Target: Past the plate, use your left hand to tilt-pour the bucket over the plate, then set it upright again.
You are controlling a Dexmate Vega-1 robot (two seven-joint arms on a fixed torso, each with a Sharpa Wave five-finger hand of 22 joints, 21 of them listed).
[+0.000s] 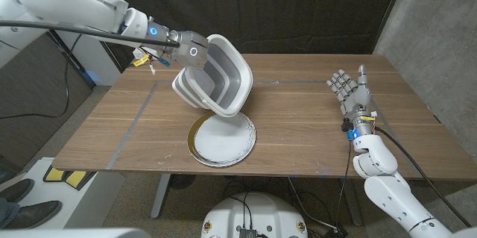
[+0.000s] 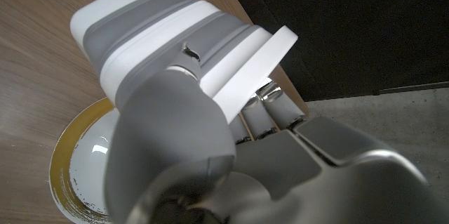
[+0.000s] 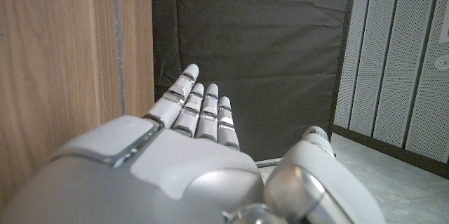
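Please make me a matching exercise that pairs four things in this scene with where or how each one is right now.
Things:
1. white and grey plastic bucket
2. round white plate with a gold rim
3. left robot hand
4. right robot hand

States:
A. lying on the wooden table, under the tilted container
B. holding nothing, fingers extended, at the table's right side
C. tipped on its side in the air, opening turned toward the camera
D. gripping the bucket

Pairs: 1-C, 2-A, 3-D, 4-B

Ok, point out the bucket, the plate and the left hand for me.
bucket [image 1: 223, 74], head view, inner wall of the tilted tub.
plate [image 1: 223, 142], head view, white centre.
left hand [image 1: 188, 50], head view, grey body gripping the bucket's rim.
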